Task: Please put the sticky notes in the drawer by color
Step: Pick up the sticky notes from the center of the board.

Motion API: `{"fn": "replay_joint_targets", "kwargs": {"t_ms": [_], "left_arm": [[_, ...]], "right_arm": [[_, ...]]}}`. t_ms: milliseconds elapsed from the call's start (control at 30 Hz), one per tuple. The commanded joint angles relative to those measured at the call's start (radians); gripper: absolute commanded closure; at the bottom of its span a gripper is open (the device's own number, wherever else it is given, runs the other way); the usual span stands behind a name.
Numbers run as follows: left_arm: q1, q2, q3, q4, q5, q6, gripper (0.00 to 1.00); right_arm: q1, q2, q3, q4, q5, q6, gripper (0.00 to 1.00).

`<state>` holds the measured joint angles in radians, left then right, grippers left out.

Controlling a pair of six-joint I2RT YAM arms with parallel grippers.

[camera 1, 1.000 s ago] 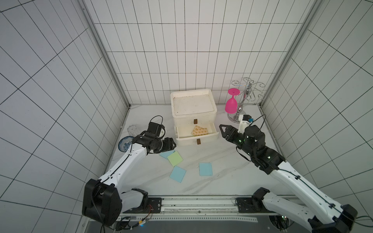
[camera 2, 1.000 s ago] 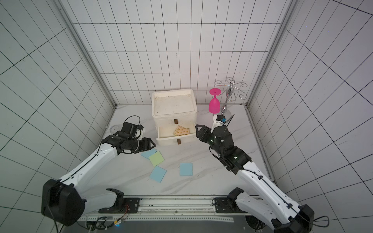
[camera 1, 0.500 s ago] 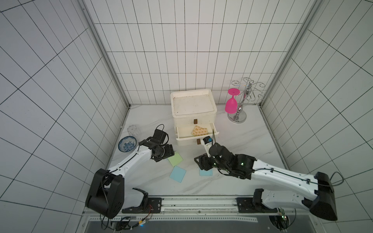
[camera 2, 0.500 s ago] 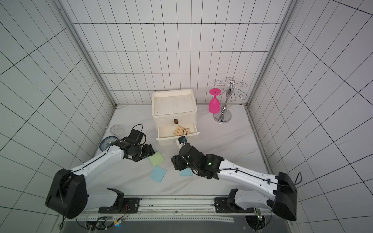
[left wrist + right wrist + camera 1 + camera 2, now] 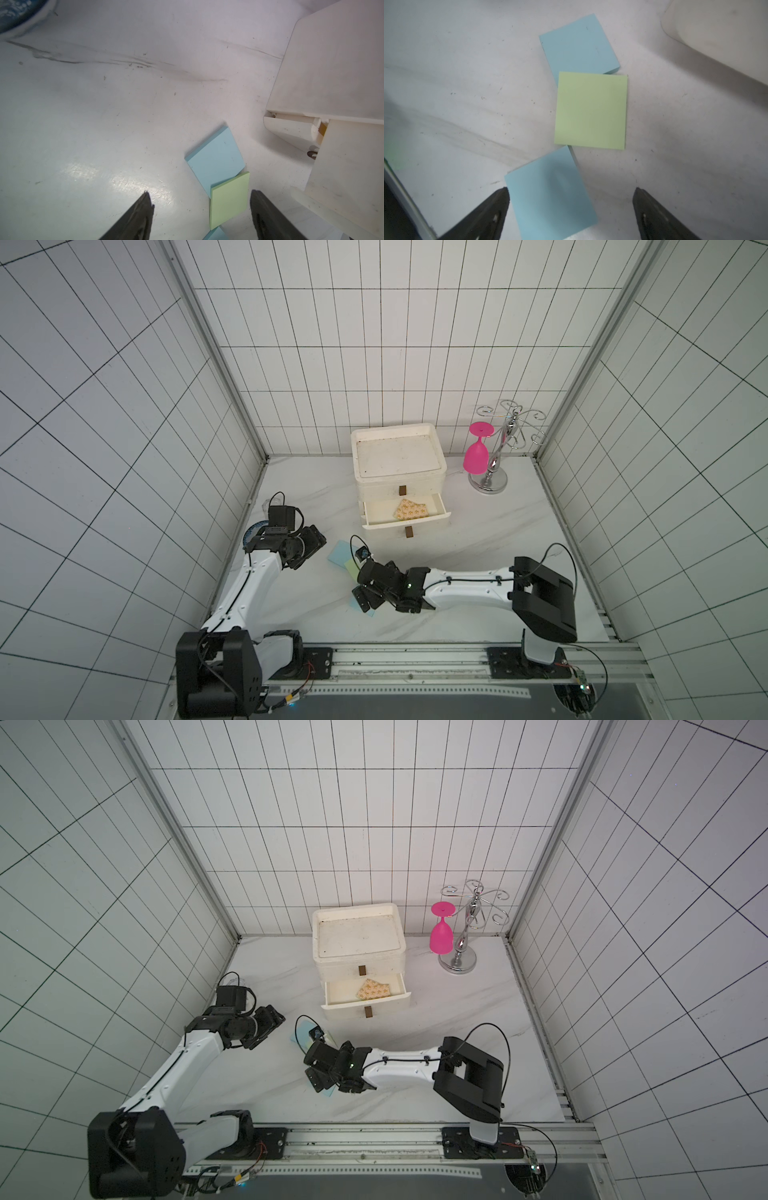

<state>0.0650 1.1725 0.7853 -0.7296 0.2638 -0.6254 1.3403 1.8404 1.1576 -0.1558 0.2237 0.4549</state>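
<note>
Under your right gripper (image 5: 571,189), jaws wide apart, a light blue square paper pad (image 5: 550,193) lies flat, corner toward the light green pad (image 5: 590,110); both top views nearly hide it. Your left gripper (image 5: 200,192) gapes too.

Top views high above the table (image 5: 478,539), downward; wrist views close over one shared green pad (image 5: 590,110).
</note>
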Motion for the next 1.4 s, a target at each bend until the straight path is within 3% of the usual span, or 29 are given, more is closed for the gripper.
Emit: {"fn": "replay_joint_targets", "kwargs": {"t_ms": [0, 300, 600, 1367], "left_arm": [[0.025, 0.022, 0.049, -0.029, 0.058, 0.056, 0.24], [0.05, 0.052, 0.046, -0.011, 0.126, 0.069, 0.24], [0.053, 0.035, 0.037, -0.014, 0.114, 0.059, 0.24], [0.052, 0.031, 0.031, -0.007, 0.136, 0.058, 0.24]], "right_arm": [[-0.053, 0.057, 0.062, 0.036, -0.06, -0.011, 0.02], [-0.068, 0.195, 0.187, 0.038, -0.041, -0.014, 0.02], [-0.07, 0.244, 0.219, -0.038, -0.007, -0.051, 0.02], [-0.105, 0.208, 0.278, -0.15, 0.007, -0.09, 0.02]]}}
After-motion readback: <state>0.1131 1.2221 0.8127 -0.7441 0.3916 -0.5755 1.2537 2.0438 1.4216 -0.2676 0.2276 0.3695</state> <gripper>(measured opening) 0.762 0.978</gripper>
